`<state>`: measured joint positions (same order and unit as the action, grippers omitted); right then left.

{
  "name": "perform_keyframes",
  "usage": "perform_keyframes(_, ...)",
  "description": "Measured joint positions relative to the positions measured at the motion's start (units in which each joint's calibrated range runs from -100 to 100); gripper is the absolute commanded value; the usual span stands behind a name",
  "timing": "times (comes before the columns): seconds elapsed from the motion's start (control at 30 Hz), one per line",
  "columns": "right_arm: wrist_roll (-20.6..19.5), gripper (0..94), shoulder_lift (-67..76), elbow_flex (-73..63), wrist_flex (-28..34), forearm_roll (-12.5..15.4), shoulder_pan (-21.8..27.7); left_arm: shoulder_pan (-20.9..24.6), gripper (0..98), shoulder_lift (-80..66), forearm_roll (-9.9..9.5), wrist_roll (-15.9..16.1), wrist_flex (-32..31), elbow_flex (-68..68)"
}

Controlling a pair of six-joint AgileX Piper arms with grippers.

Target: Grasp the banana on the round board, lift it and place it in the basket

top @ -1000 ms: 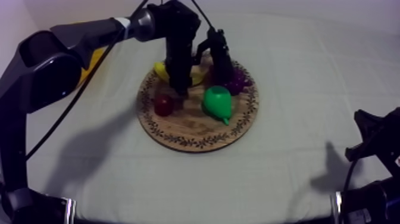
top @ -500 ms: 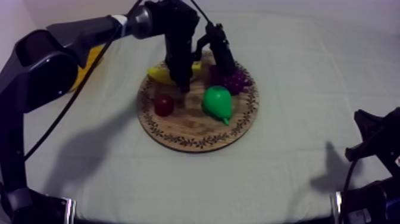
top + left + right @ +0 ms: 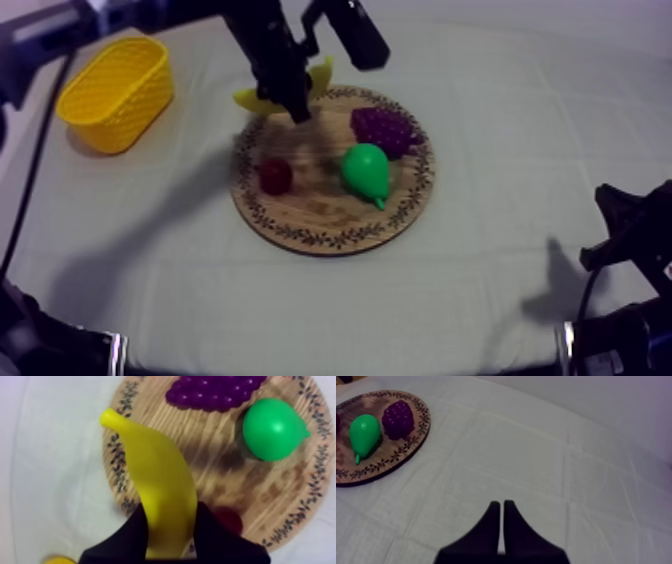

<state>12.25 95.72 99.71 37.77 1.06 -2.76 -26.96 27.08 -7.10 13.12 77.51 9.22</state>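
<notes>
banana (image 3: 155,471) now lifted off wooden board (image 3: 330,238) | left gripper (image 3: 170,526) grasping it | yellow basket (image 3: 120,110) next | right gripper (image 3: 501,507) closed, empty

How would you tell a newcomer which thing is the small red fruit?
Look at the round wooden board in the middle of the cloth-covered table. On its side nearer the yellow basket, apart from the green pear and purple grapes, lies the small red fruit. It is the smallest piece there and the only red one.
</notes>
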Motion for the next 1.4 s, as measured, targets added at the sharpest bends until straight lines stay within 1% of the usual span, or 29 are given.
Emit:
perform_keyframes(0.13, 0.0, 0.6, 0.0, 0.0, 0.0, 0.0, 0.0, 1.7, 21.5, -8.5, 1.56, -0.9, 0.4, -3.6)
perform_keyframes(0.17, 0.0, 0.6, 0.0, 0.0, 0.0, 0.0, 0.0, 2.1, 21.7, -10.1, 1.69, -1.0, 0.7, -4.0)
perform_keyframes(0.37, 0.0, 0.6, 0.0, 0.0, 0.0, 0.0, 0.0, 5.7, 22.1, -19.9, 1.95, -1.6, 3.0, -5.0)
perform_keyframes(0.6, 0.0, 0.6, 0.0, 0.0, 0.0, 0.0, 0.0, 12.3, 23.4, -25.9, 1.98, -1.1, 3.5, -3.6)
perform_keyframes(0.7, 0.0, 0.6, 0.0, 0.0, 0.0, 0.0, 0.0, 15.6, 24.6, -25.3, 1.98, -0.8, 3.0, -3.2)
perform_keyframes(0.97, 0.0, 0.6, 0.0, 0.0, 0.0, 0.0, 0.0, 24.8, 21.8, -19.1, 2.22, 0.1, -2.7, -6.1)
perform_keyframes(1.1, 0.1, 0.6, 0.0, 0.0, 0.0, 0.0, 0.0, 27.8, 21.3, -14.9, 2.68, 0.5, -4.9, -5.6)
perform_keyframes(1.2, 0.0, 0.6, 0.0, 0.0, 0.0, 0.0, 0.0, 29.2, 22.3, -11.2, 3.19, 0.7, -6.1, -4.9)
perform_keyframes(1.3, 0.0, 0.6, 0.0, 0.0, 0.0, 0.0, 0.0, 29.9, 25.6, -8.5, 3.79, 0.6, -8.1, -5.2)
perform_keyframes(1.4, 0.0, 0.6, 0.0, 0.0, 0.0, 0.0, 0.0, 30.3, 35.4, -6.7, 4.19, 0.3, -9.8, -6.5)
